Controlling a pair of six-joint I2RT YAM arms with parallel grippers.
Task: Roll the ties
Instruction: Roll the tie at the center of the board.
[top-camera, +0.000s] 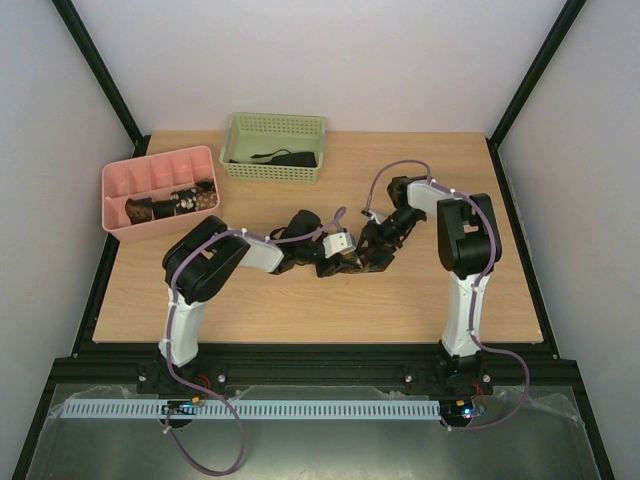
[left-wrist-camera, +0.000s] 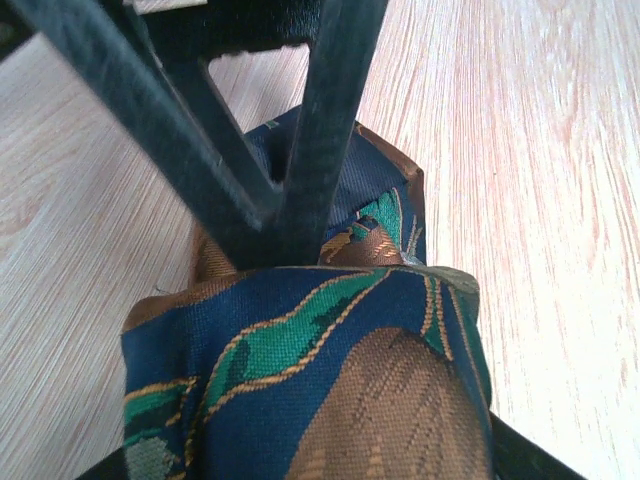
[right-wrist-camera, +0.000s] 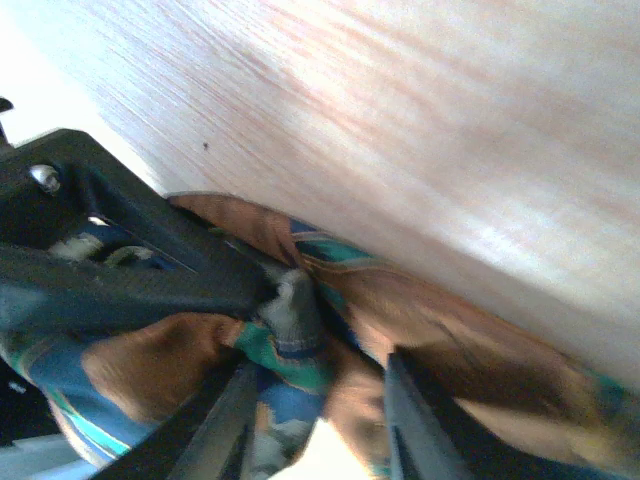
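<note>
One of the ties (top-camera: 378, 263), patterned blue, green and brown, lies bunched into a coil at the middle of the table, where both grippers meet. In the left wrist view this tie (left-wrist-camera: 300, 380) fills the space between my left gripper's (left-wrist-camera: 310, 465) jaws, whose black tips press its sides at the lower corners. The right gripper's black fingers (left-wrist-camera: 320, 130) stand in the coil. In the right wrist view the tie (right-wrist-camera: 300, 330) lies loose between the right gripper's (right-wrist-camera: 320, 430) parted fingers. From above, the left gripper (top-camera: 343, 264) and right gripper (top-camera: 374, 246) nearly touch.
A pink divided tray (top-camera: 115, 175) at the back left holds rolled ties (top-camera: 170, 205) in its front compartments. A green basket (top-camera: 240, 160) at the back centre holds a dark tie (top-camera: 285, 158). Purple cables loop over both arms.
</note>
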